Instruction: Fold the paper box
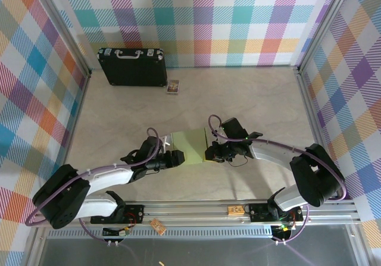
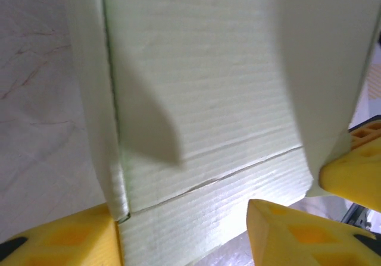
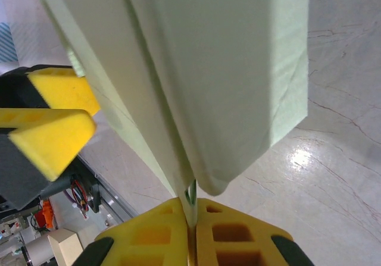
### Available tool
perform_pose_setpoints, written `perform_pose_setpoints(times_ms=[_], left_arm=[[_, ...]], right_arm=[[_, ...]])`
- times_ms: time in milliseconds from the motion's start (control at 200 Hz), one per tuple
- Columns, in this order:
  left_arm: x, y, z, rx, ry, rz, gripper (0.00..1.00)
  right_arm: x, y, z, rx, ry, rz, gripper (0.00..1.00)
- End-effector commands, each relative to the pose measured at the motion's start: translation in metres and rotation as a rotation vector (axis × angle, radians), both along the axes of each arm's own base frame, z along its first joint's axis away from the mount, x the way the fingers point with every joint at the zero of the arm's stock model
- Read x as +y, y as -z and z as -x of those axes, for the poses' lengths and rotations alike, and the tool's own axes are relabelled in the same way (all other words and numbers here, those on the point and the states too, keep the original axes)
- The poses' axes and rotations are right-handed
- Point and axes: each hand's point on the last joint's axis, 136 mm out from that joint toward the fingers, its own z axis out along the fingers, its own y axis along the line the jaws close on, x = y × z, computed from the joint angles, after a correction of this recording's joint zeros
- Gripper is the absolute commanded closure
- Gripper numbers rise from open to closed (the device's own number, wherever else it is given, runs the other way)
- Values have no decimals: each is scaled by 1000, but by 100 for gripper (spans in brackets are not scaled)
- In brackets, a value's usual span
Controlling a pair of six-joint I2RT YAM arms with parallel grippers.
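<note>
The paper box (image 1: 193,147) is pale green card, held up off the table between my two arms near the table's middle. My right gripper (image 1: 209,153) is at its right edge. In the right wrist view this gripper (image 3: 191,209) is shut, pinching a thin edge of the box (image 3: 226,69). My left gripper (image 1: 178,157) is at the box's left side. In the left wrist view it (image 2: 184,218) stands open across a creased lower flap of the box (image 2: 208,129). One of its fingers (image 2: 65,236) touches the box's corner and the other sits just in front of the flap.
A black case (image 1: 132,66) with a silver handle stands at the back left wall. A tiny picture card (image 1: 173,87) lies beside it. Checked walls close the left, back and right. A metal rail (image 1: 196,208) runs along the near edge.
</note>
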Motion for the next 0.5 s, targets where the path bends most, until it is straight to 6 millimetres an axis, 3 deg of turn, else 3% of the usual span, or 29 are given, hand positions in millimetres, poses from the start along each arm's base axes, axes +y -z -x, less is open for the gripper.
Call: perform_pose_setpoints(times_ms=[0,215,495], left_arm=[[-8,-28,1,-34,-6,105,51],[1,-42,0,-61,-66,148,67],[6,-31,2,-40,-78,109,88]], right_arm=[[-1,7,2,7,-10,4,91],[-1,7,2,9,-1,-13,91],[0,5,3,11,2,-28,91]])
